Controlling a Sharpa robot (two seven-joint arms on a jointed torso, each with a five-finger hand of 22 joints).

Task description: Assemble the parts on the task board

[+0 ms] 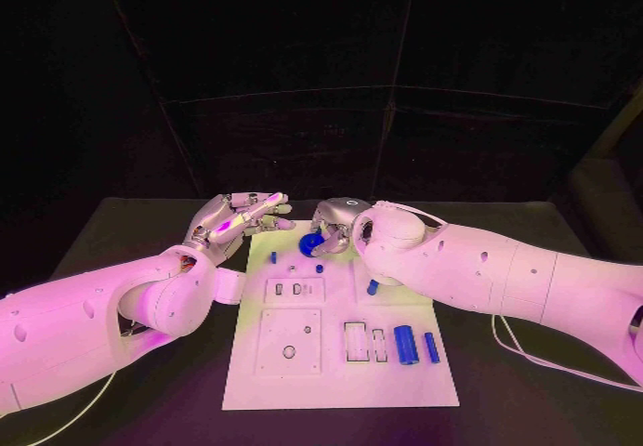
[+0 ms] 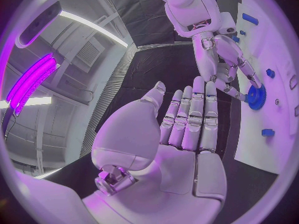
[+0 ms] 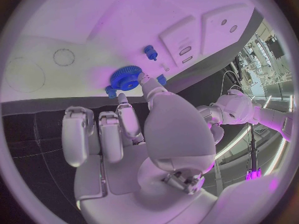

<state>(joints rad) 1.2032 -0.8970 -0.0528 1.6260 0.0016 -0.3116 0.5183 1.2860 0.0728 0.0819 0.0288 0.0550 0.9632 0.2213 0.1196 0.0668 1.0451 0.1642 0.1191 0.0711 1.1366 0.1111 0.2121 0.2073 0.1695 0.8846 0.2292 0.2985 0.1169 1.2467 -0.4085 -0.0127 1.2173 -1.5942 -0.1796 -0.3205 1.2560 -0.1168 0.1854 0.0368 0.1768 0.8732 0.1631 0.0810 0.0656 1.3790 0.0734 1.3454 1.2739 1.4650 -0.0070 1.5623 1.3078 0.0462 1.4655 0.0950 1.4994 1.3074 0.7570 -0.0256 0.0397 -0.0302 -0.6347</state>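
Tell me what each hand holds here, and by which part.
The right hand pinches the blue gear by its toothed rim, at the far end of the task board. The left hand holds nothing, fingers straight.

No readable text anywhere in front of me. My board (image 1: 342, 372) is plain white: raised plates, holes and slots, but no letters, numbers or labels that I can make out. The blue parts on it carry no markings I can read. My arms and hands show no lettering, just a small white ring on the back of my right hand. The black table carries no print either. Faint circles show on the board's surface near the blue gear (image 3: 126, 77), outlines only, no characters.
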